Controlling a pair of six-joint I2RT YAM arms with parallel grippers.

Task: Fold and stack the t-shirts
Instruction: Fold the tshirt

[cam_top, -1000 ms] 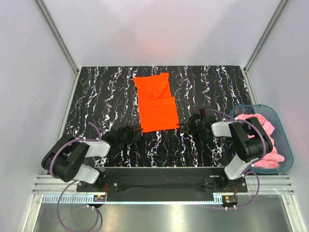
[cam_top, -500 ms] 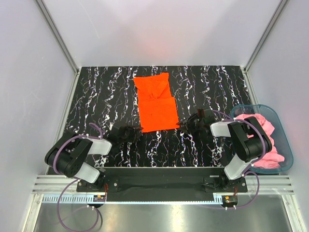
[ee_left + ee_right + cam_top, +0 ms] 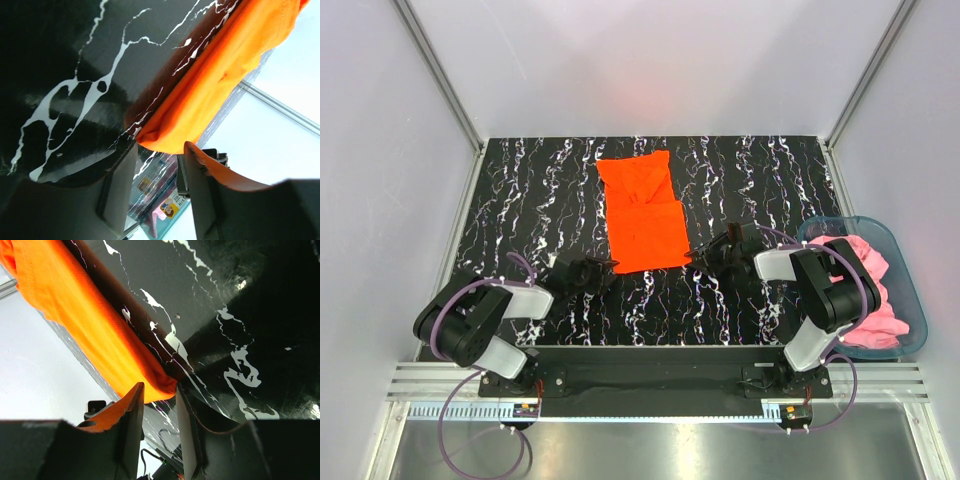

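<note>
While both arms are reaching low over its near half, the black marbled desk is carrying the orange shirt at its middle. The shirt is lying partly folded, with a narrower strip running toward the far edge and a doubled square lying nearer the arms. A clear bin is sitting at the desk's right side, and the pink shirt is lying crumpled inside it. The left jaws are hovering low at the square's near left corner. They are standing spread, with the cloth's corner poking into the gap between them, unpinched. The right jaws are waiting at the near right corner, also parted though more narrowly, with the hem's tip lying just at their opening.
</note>
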